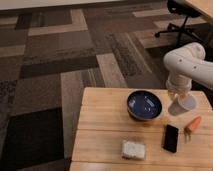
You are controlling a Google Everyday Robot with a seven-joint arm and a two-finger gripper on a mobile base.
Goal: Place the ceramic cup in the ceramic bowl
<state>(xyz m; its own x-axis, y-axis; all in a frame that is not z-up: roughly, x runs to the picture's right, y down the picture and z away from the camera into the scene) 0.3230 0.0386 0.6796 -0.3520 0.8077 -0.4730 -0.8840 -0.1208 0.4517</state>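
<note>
The ceramic bowl (144,105), round and dark blue inside, sits on the wooden table (100,130) at its back middle. The ceramic cup (183,106), small and white, is tilted just right of the bowl, apart from its rim. My gripper (177,96) hangs from the white arm (186,62) and is shut on the cup from above, holding it well above the table at the right side.
A black phone (171,138) lies in front of the cup. An orange carrot (193,124) lies at the table's right edge. A flat white block (133,149) lies near the front edge. An office chair (181,15) stands on the carpet at the back right.
</note>
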